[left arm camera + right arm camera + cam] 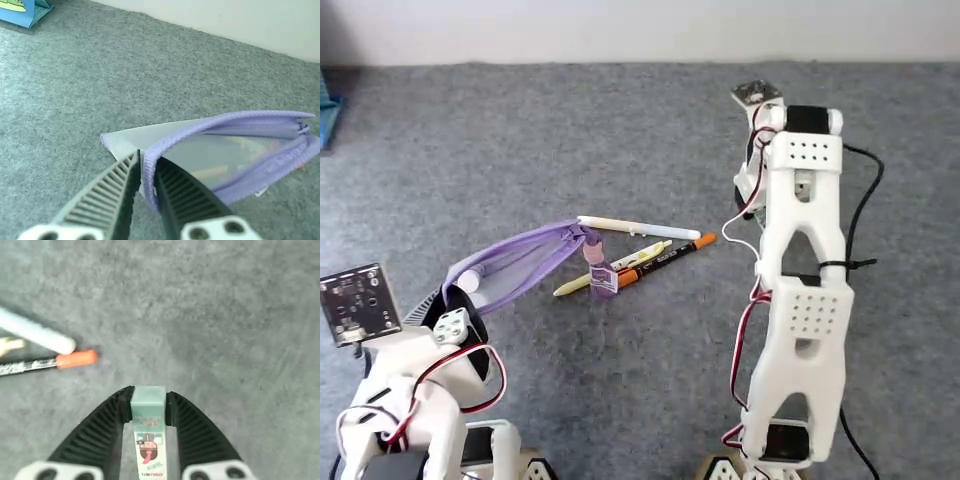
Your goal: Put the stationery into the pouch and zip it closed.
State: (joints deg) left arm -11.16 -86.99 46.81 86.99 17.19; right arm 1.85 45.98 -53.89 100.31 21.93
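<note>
Grey felt covers the counter, with a pale wall along its far edge. From above, the purple pouch lies near the left arm, its mouth turned toward a loose cluster of stationery: a white pen, an orange-capped pen and a yellow pen, all outside it.

At the left wrist, the left fingers are clenched on the pouch's zipper edge. That lifts the lip, probably to hold the mouth agape for loading.

At the right wrist, the right fingers grip a small green-ended block, apparently an eraser, above bare felt. It is just beside the orange-capped pen's end and well apart from the pouch. I judge it lifted for carrying over.
</note>
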